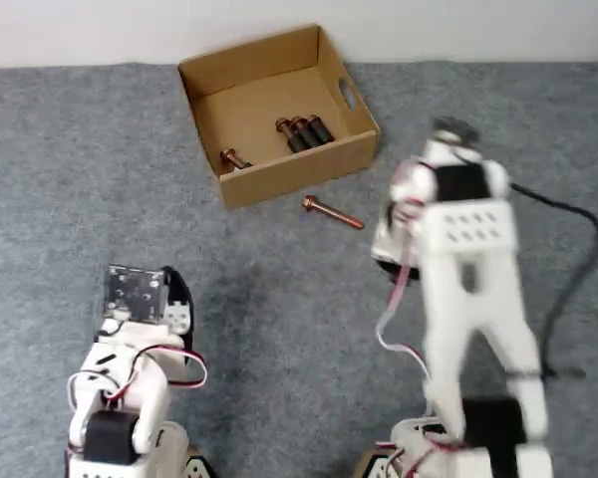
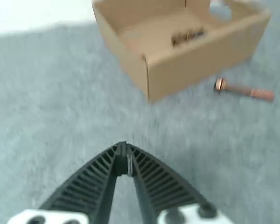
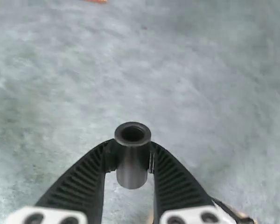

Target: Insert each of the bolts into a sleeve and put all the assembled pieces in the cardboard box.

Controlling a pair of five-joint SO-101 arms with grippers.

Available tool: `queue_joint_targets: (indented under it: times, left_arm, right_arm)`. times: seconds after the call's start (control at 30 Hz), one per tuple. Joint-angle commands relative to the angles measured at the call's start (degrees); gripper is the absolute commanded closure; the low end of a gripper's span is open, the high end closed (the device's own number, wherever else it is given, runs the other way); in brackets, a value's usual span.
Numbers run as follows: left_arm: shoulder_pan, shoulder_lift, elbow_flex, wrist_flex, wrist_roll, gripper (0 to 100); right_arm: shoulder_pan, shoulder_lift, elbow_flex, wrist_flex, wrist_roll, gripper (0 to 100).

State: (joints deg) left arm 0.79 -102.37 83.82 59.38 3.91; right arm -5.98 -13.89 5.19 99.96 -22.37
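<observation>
Loose on the grey surface (image 1: 80, 179), just off the front wall of the box (image 1: 289, 177), at about 5 o'clock from its middle in the high view: one copper-coloured bolt (image 1: 332, 213). Flat on its side, long axis running roughly 10 to 4 o'clock, head toward 10 and nearest the box, shank tip toward 4. Near the wall, not touching it. Close at 3 o'clock of the tip: the wrist of the right arm (image 1: 463, 239).

Clamped in the right end effector (image 3: 130, 150): a dark sleeve (image 3: 131, 164), gripped by its sides near the fingertips. Open bore turned toward the wrist camera, long axis running away from it toward the surface, far end hidden behind its own body. Height above the surface hard to judge.

Left end effector (image 2: 123, 150) with fingers together, tips touching, over bare surface at about 7 o'clock of the box and well apart from the bolt.

Inside the box, near the middle: assembled pieces (image 1: 301, 131) side by side, copper heads toward 10 o'clock, dark sleeves toward 4. Two or three, hard to count. One more piece (image 1: 234, 159) at the 7 o'clock corner, partly cut off by the front wall; sleeved or bare, impossible to tell.

Around: an oval cut-out (image 1: 347, 95) in the box's 3 o'clock wall, a black cable (image 1: 563, 203) looping at 3 o'clock of the right arm, a pale wall (image 1: 80, 30) along 12 o'clock. At the rim of the right wrist view, an orange sliver (image 3: 95, 1), cut off, too little to name.
</observation>
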Motion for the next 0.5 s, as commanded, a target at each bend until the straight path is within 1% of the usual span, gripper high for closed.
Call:
queue_joint_targets:
  times: [0.0,0.07,0.13,0.3,0.37,0.47]
  left_arm:
    - [0.4,6.5,-9.4,0.4,0.1,100]
    - [0.9,14.3,-14.0,0.4,0.1,100]
    - [2.8,23.8,-19.7,0.4,0.5,100]
    - [9.5,45.0,-34.1,0.4,11.2,100]
    - [12.6,51.4,-39.1,0.4,14.2,100]
    - [17.2,59.7,-45.2,0.4,16.7,100]
  right_arm:
    - [7.7,-10.9,6.9,-1.5,-0.5,99.1]
    - [11.5,-15.2,11.0,-2.2,-0.3,99.1]
    - [14.9,-18.5,14.1,-2.2,-0.3,99.1]
    - [21.4,-25.3,18.1,-2.2,-0.3,99.1]
    - [23.5,-27.3,19.8,-3.5,-0.4,99.1]
    - [26.7,-30.5,24.5,-7.4,-0.4,99.1]
